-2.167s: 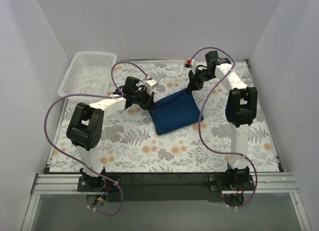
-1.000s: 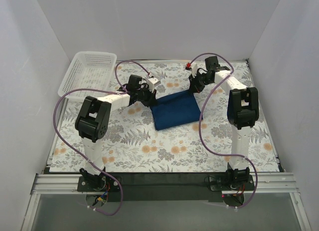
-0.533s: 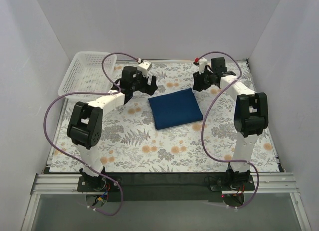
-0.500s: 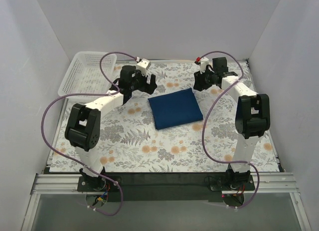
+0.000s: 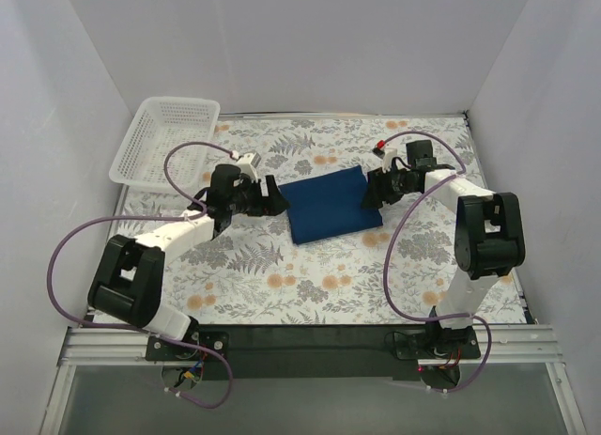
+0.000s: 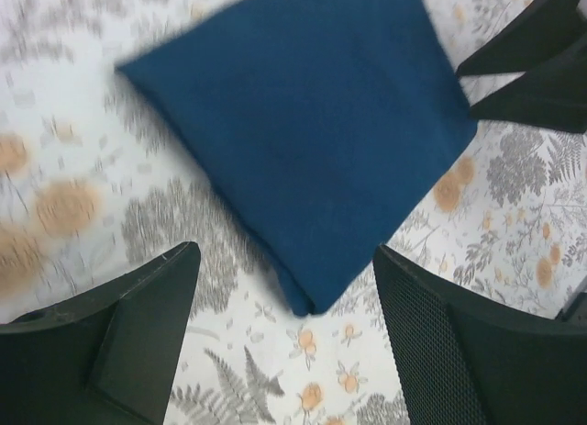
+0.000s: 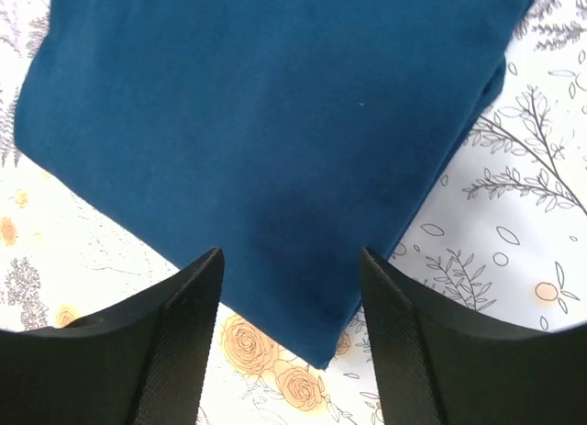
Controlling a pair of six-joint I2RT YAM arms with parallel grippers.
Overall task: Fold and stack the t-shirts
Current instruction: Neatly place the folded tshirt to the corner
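Note:
A dark navy t-shirt (image 5: pixel 329 205) lies folded into a flat rectangle on the flowered cloth at mid-table; its print does not show. My left gripper (image 5: pixel 273 200) is open just off the t-shirt's left edge. In the left wrist view the t-shirt (image 6: pixel 303 131) points a corner between the spread jaws of the left gripper (image 6: pixel 284 256), which hold nothing. My right gripper (image 5: pixel 370 193) is open at the right edge. In the right wrist view a corner of the t-shirt (image 7: pixel 275 113) reaches between the empty jaws of the right gripper (image 7: pixel 292 256). The right gripper's black fingers (image 6: pixel 527 72) show beyond the t-shirt.
A white mesh basket (image 5: pixel 169 134) stands at the back left corner, partly over the table's edge. The flowered cloth (image 5: pixel 310 285) covers the table. White walls close in the left, back and right sides. Purple cables loop off both arms.
Both grippers have opened and let go of the t-shirt's far edge. They lifted back, then came down and forward to its left and right sides. The t-shirt stays flat.

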